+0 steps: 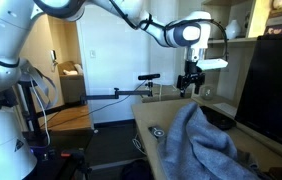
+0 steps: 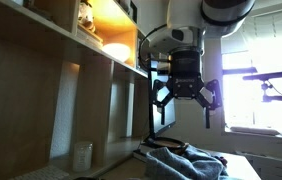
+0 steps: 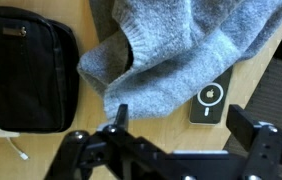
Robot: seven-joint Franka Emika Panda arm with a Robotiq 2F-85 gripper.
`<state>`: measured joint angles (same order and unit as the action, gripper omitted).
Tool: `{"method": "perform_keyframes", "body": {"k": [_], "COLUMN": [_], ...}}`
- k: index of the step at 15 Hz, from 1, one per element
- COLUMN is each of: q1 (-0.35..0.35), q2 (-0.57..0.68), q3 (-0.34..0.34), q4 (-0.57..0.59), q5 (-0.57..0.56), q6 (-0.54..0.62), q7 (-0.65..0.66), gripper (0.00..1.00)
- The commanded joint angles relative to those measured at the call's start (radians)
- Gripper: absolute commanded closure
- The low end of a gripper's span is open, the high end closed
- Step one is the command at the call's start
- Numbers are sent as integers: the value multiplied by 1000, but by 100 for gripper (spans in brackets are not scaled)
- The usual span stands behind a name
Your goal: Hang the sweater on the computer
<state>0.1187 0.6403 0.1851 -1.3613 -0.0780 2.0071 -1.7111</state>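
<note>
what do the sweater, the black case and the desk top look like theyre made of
The sweater: soft grey-blue knit, maybe wool or a blend, judging by its fuzzy surface and floppy folds.
The black case: likely matte synthetic fabric, with visible seams.
The desk top: smooth light wood or wood-look laminate; I cannot tell which.

Setting: office or home study. Wooden desk (image 1: 146, 115) carries a monitor (image 1: 273, 85); shelves (image 2: 91, 60) alongside. Window (image 2: 243, 100) and doorway (image 1: 69, 70) visible.

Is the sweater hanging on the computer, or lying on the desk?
Lying crumpled on the desk: the sweater sits beside the computer, below the open gripper.
</note>
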Motion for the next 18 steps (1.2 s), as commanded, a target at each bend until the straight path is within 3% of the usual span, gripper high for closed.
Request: {"method": "perform_keyframes", "body": {"k": [1, 18], "q1": [11, 22], "q2": [64, 184], "q3": [-8, -41], "q4": [96, 221], "q5": [-12, -65], "q6": [-62, -60], "q7": [12, 43], "gripper": [0, 0]}}
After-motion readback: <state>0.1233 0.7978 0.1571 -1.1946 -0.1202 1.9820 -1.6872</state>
